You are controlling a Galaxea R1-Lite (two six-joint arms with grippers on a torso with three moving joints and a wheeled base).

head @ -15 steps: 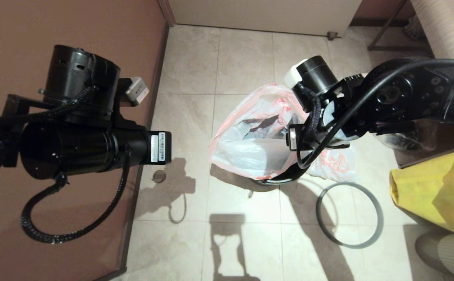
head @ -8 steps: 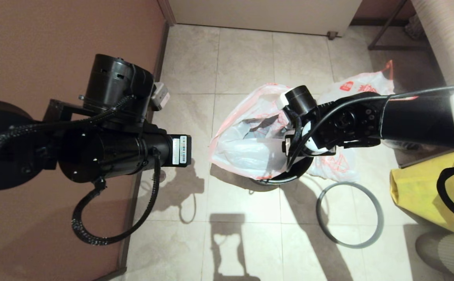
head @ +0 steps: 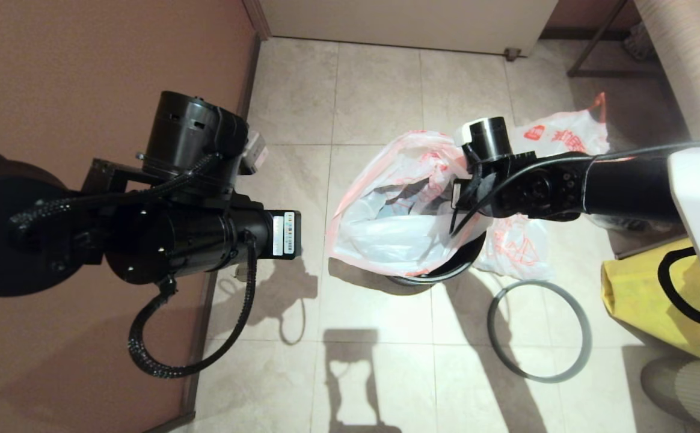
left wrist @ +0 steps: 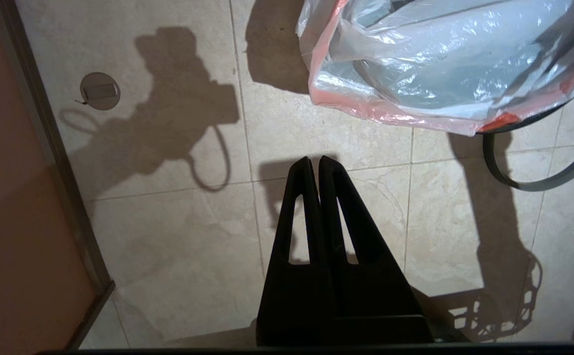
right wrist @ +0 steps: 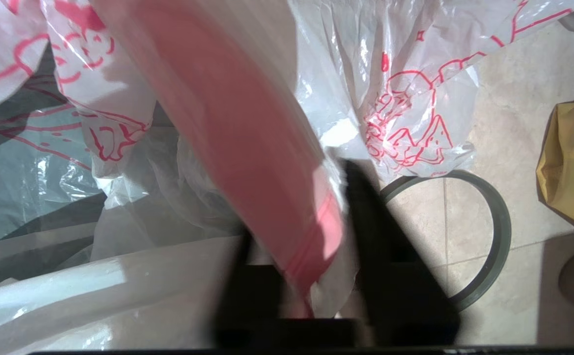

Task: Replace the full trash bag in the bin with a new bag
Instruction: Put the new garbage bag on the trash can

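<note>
Right hand [right wrist: 316, 276] on full bag [head: 386, 234] — red print unreadable

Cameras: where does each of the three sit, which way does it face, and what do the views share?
Head view: on the robot's head, facing forward and down at the thin white red-printed plastic bag in the small round black plastic bin; both black arms show.
Left wrist view: behind the left gripper, facing the beige tiled floor; its shut black fingers show.
Right wrist view: behind the right gripper, facing the bag's red-edged handle between its fingers.
Shared: all three show the bag and the loose grey ring rim on the floor.
</note>
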